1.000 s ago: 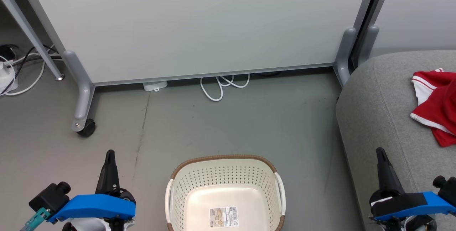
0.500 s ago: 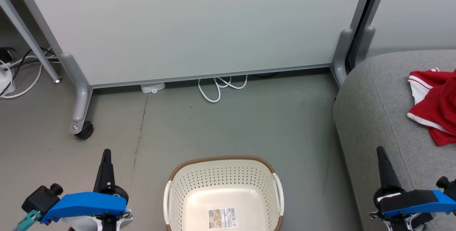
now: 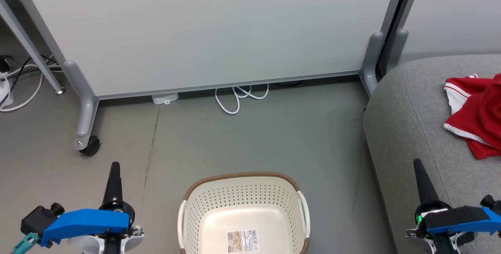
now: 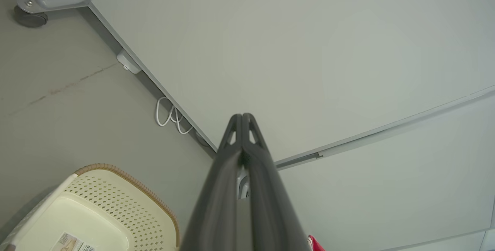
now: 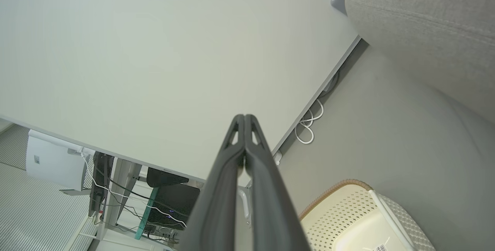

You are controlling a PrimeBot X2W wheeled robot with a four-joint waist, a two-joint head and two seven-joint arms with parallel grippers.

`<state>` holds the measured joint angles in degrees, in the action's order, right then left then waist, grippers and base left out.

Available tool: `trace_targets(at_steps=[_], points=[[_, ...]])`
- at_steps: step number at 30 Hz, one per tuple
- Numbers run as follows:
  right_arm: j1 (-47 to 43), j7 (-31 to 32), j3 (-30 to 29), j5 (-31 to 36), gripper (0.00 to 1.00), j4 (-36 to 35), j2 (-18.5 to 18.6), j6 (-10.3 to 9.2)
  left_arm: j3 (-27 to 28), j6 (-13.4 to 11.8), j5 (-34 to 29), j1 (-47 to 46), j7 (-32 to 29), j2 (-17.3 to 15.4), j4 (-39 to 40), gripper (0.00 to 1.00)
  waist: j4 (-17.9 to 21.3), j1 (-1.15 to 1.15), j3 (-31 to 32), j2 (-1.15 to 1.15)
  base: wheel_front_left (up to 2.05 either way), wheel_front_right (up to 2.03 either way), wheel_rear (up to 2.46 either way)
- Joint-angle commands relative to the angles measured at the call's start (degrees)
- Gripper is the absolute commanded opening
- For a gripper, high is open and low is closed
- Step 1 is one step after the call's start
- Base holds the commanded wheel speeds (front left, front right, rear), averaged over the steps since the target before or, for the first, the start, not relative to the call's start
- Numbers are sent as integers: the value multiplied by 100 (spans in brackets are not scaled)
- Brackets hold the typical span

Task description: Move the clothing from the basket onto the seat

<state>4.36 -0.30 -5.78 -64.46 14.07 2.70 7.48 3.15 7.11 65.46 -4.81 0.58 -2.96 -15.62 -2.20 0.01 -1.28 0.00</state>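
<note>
Resting on the seat, clothing lies apart from closed, seemingly empty right fingers and left fingers.

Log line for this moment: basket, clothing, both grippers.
basket: no clothing visible inside | red clothing: on seat | left gripper: shut, empty | right gripper: shut, empty | task: looks not done

The head camera swings slightly, so the whole scene slides toward 9 o'clock. A little more of the clothing on the seat comes into view. A green light now glows behind the right gripper.
</note>
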Motion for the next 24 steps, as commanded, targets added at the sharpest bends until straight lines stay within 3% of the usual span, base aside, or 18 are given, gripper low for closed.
trace_targets(at_steps=[1, 24], points=[[120, 32, -12, -161, 0, -52, 24, 2, 47, 37, 132, -116, -38, -24, 71, 0, 5, -1, 2, 0, 0, 0, 0], [163, 335, -46, -1350, 0, -34, 26, 2, 173, 49, 1301, -150, -344, -20, 119, 0, 89, -1, 45, 0, 0, 0, 0]])
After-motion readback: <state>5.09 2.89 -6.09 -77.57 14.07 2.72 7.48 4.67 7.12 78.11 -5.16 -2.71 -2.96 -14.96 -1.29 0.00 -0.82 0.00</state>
